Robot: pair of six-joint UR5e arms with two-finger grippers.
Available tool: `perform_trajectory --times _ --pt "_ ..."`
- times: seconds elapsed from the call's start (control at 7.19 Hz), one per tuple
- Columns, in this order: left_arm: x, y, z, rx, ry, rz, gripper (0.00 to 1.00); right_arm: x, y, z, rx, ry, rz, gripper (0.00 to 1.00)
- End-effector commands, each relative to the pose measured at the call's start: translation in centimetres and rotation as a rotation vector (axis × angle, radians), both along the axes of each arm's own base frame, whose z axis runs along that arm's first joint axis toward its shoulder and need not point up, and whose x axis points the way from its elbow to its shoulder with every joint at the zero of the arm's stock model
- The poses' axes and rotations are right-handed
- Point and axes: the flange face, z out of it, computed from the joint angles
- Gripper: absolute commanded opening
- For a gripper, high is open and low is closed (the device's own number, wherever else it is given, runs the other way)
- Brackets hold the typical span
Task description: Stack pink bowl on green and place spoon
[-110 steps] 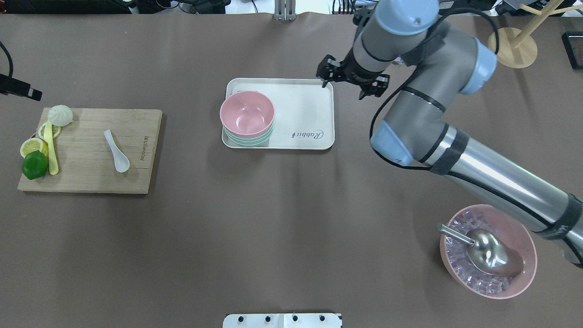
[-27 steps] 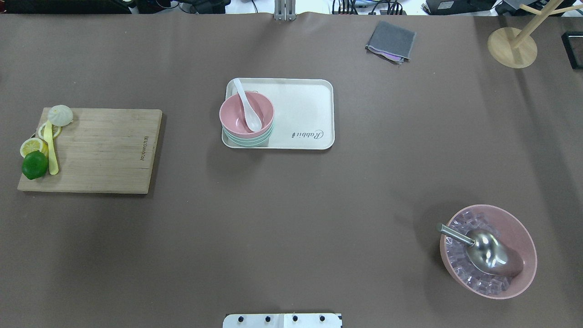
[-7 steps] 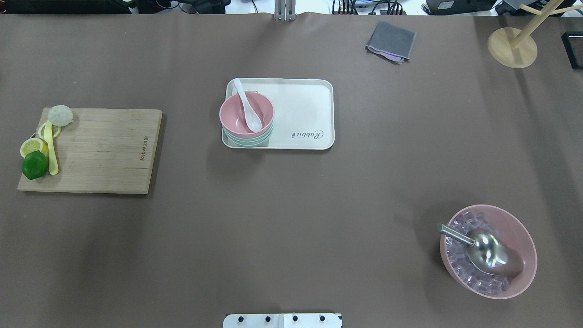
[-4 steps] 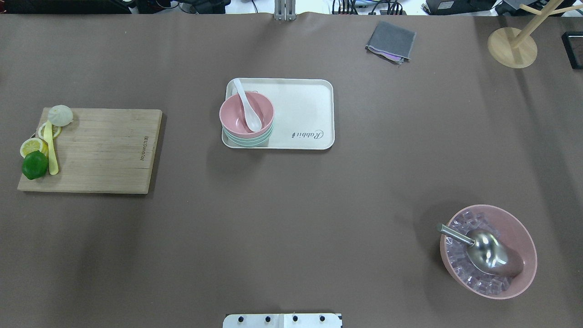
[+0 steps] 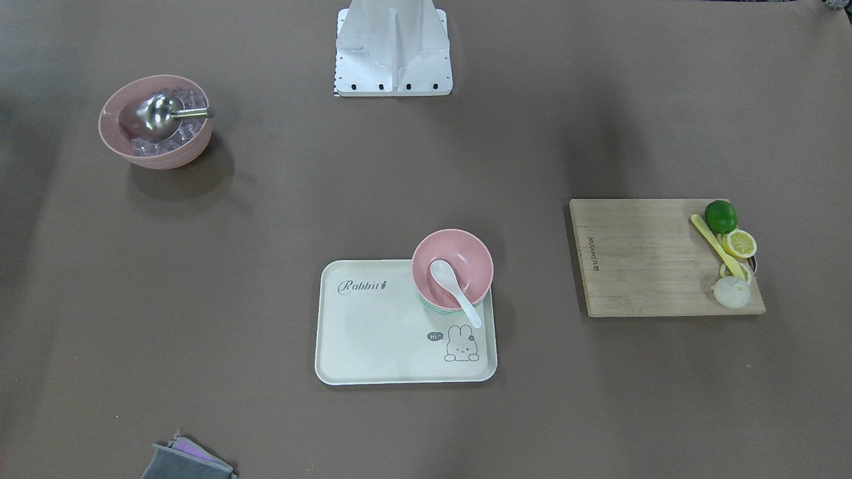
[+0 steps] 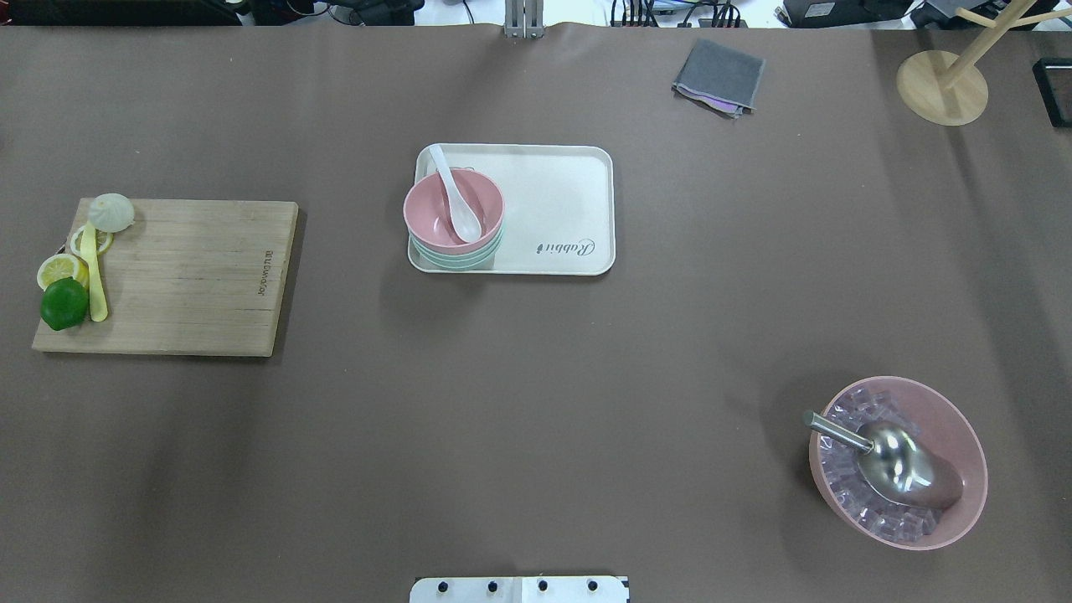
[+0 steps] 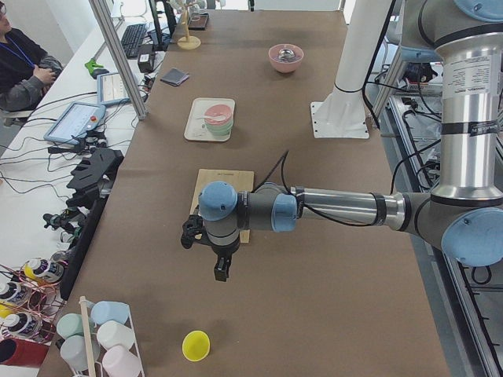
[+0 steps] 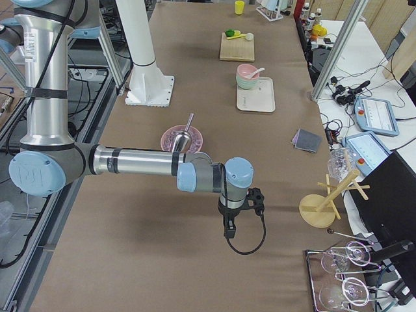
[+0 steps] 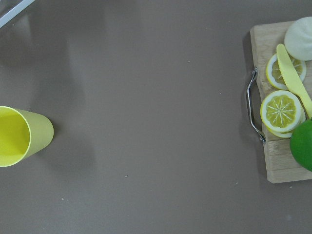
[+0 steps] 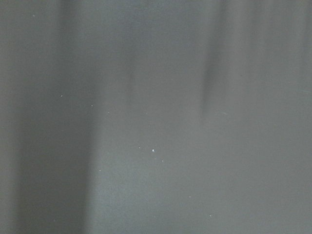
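Observation:
The pink bowl (image 6: 453,209) sits stacked on the green bowl (image 6: 456,260) at the left end of the cream tray (image 6: 561,209). The white spoon (image 6: 456,201) lies in the pink bowl, its handle over the far rim. The front-facing view shows the same stack (image 5: 452,266) with the spoon (image 5: 452,283) in it. Neither gripper shows in the overhead or front views. The left gripper (image 7: 222,271) hangs over the table's left end, past the cutting board. The right gripper (image 8: 229,233) hangs over the right end. I cannot tell whether either is open or shut.
A wooden cutting board (image 6: 184,276) with a lime, lemon slices and a yellow knife lies at the left. A pink bowl of ice with a metal scoop (image 6: 900,461) stands near right. A grey cloth (image 6: 718,75) and wooden stand (image 6: 942,84) sit far right. A yellow cup (image 9: 19,136) lies beyond the board.
Since 15.3 s ago the spoon has gone from the cutting board into the pink bowl, and the right arm has left the overhead view. Nothing has moved in the last seconds.

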Motion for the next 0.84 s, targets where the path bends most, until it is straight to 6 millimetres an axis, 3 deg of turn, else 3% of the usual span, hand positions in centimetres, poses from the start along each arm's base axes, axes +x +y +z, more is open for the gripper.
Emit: perform_trajectory --times 0.0,0.7 --pt "0.00 -0.02 -0.25 0.005 0.000 0.000 0.98 -0.13 0.36 0.14 -0.005 -0.019 -0.001 1.00" --pt "0.02 -0.04 -0.50 0.010 0.003 0.000 0.98 -0.23 0.83 0.45 -0.011 -0.035 -0.004 1.00"
